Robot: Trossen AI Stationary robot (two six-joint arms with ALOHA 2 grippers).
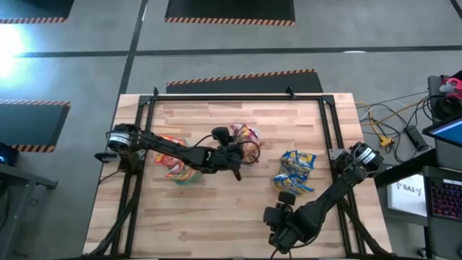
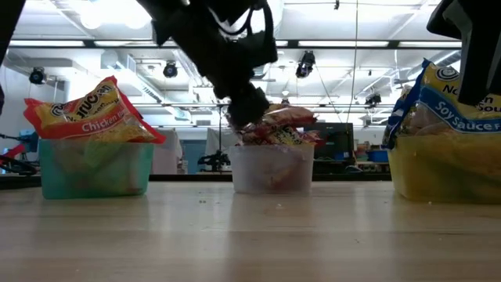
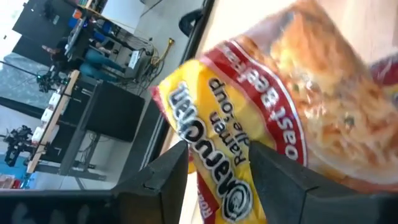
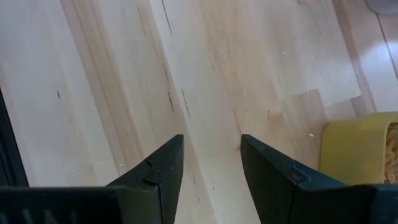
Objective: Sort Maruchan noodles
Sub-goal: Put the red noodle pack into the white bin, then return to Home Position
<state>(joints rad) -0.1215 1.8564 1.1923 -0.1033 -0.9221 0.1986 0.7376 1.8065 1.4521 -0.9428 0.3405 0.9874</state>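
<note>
Red-pink Maruchan packets (image 1: 246, 137) are piled in a clear bin (image 2: 272, 171) at the table's middle. My left gripper (image 1: 237, 160) hangs just above this pile (image 2: 278, 125), open. In the left wrist view its fingers stand on either side of the yellow end (image 3: 219, 186) of a red "Roast Beef" packet (image 3: 298, 93). Orange-yellow packets (image 1: 175, 165) fill a green bin (image 2: 94, 168) on the left. Blue-yellow packets (image 1: 294, 172) fill a yellow bin (image 2: 442, 168) on the right. My right gripper (image 1: 278, 225) is open and empty over bare wood (image 4: 211, 93) near the front edge. My left gripper's two fingers (image 3: 168, 177) stand on either side of the red packet's yellow end (image 3: 219, 186), which lies face-on beyond them on the pile. I cannot tell whether they touch it.
A black frame (image 1: 231, 97) runs round the wooden table top. Bare wood lies along the near edge (image 1: 202, 231) and the far edge (image 1: 216, 112). A corner of the yellow bin (image 4: 357, 146) shows beside my right gripper. Cables and equipment (image 1: 404, 130) lie off the table's right side.
</note>
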